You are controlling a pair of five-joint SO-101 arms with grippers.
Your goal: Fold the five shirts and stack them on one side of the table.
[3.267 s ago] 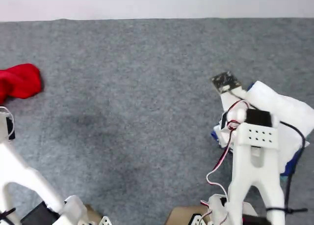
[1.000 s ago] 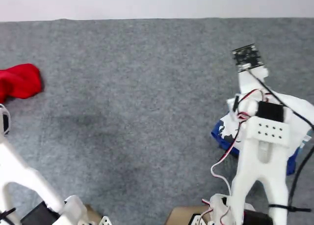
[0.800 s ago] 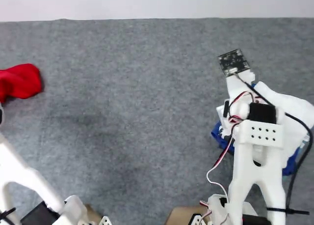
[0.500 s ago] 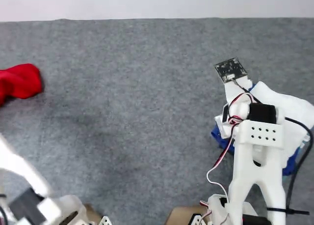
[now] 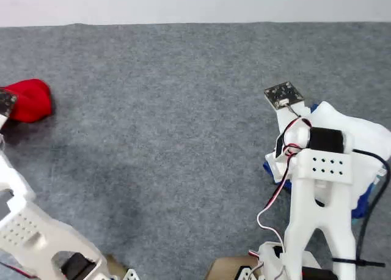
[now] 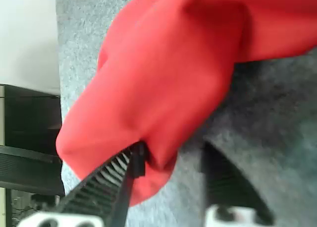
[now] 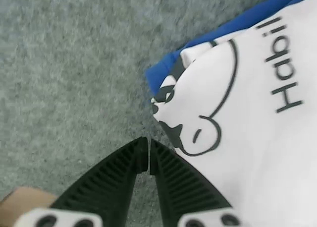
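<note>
The shirts (image 5: 366, 136) already piled lie at about four o'clock on the grey table (image 5: 183, 109), under the right arm. The worry there is that the arm may catch the pile's corner as it lifts away and drag the top layer askew. The right gripper (image 7: 149, 155) is pinched fully together with nothing in it, its tips above the felt just beside that corner. The pile looks loosely squared: a white shirt (image 7: 257, 138) with black print lies on top, and a blue shirt (image 7: 161, 76) juts out beneath it. The red shirt (image 5: 27, 99) sits well apart at nine o'clock, at the table's edge. Because it is bunched, a pinch could take only a thin lip of cloth and slip, or lift several layers at once and leave it too twisted to spread for folding. It is a soft, rounded heap with no flat panel, sleeve or hem to be made out. The left gripper (image 6: 173, 155) stands wide apart around its lower lobe, one finger touching the cloth, not yet gripping.
</note>
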